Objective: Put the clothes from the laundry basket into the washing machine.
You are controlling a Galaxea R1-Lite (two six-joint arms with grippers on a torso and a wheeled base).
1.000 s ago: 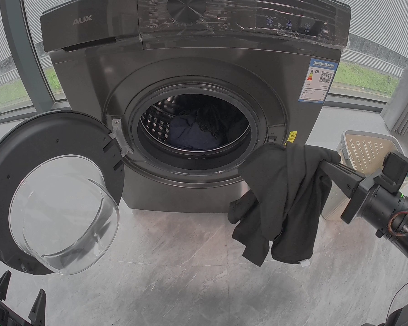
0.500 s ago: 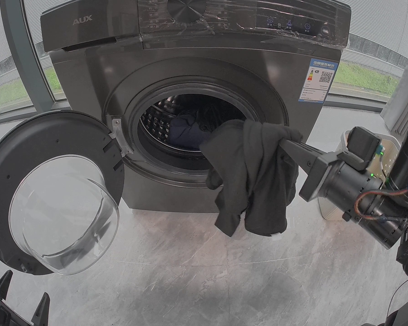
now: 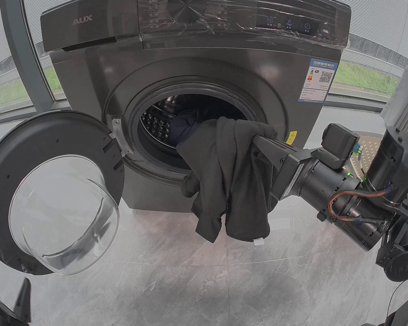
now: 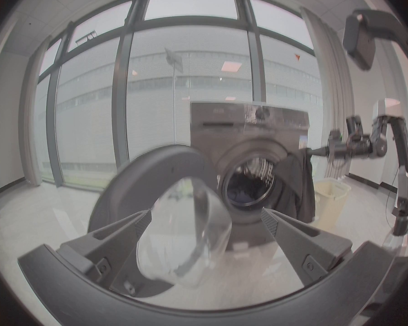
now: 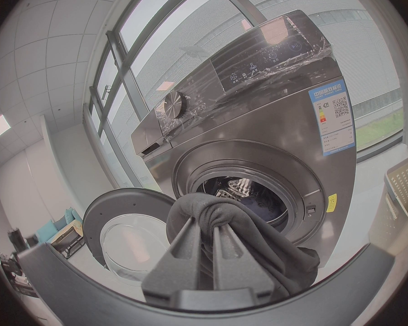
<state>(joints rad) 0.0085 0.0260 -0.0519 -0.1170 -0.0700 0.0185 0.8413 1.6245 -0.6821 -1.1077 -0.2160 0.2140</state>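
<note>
Item in transit: dark garment (image 3: 226, 177), clenched in the right end effector (image 3: 260, 145), hanging before the open mouth of the washing machine (image 3: 190, 69), not yet inside. Already stowed: dark clothes (image 3: 188, 130) in the drum. Left end effector (image 4: 204, 214) released and idle, low near the open door (image 3: 45, 150); laundry basket (image 5: 403, 195) contents hidden, remainder cannot be told.

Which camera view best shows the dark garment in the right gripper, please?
The head view: the whole dark garment hangs from the right gripper before the washing machine. The right wrist view shows its bunched top between shut jaws; the left wrist view shows it small and distant.
</note>
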